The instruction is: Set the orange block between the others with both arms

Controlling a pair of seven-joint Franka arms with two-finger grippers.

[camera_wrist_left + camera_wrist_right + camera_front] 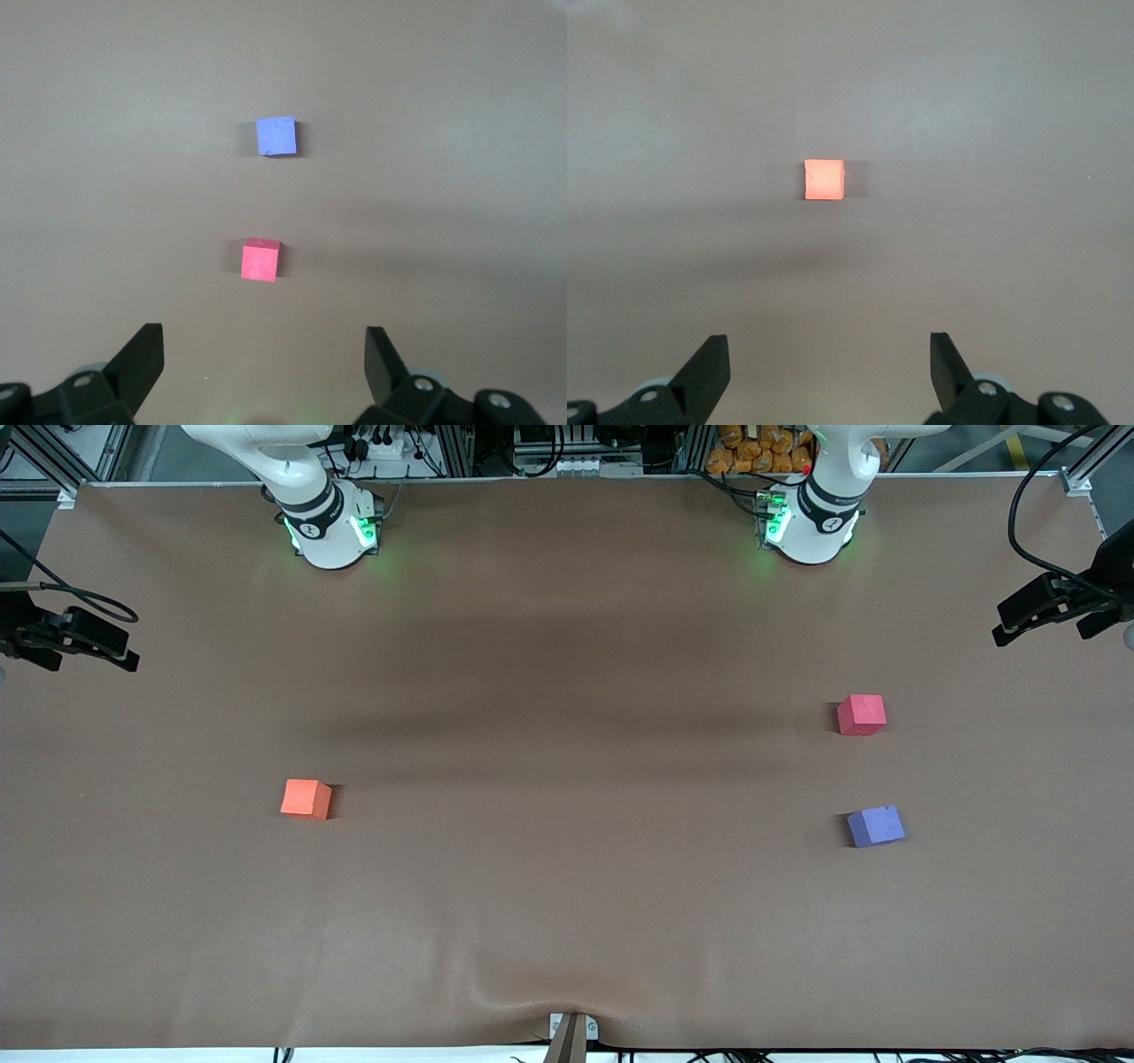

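Orange block (pixel 306 798) sits on the brown worktop (pixel 567 921) toward the right arm's end, well apart from the 2 others. My right tool (pixel 829 367) hangs high over the worktop with its fingers (pixel 709 367) spread wide and nothing between them, the orange block below it. At the left arm's end the red-pink cube (pixel 861 715) lies farther from the front camera than the purple-blue cube (pixel 875 825), bare worktop between them. My left tool (pixel 264 365) hangs high above those 2, also wide open and empty.
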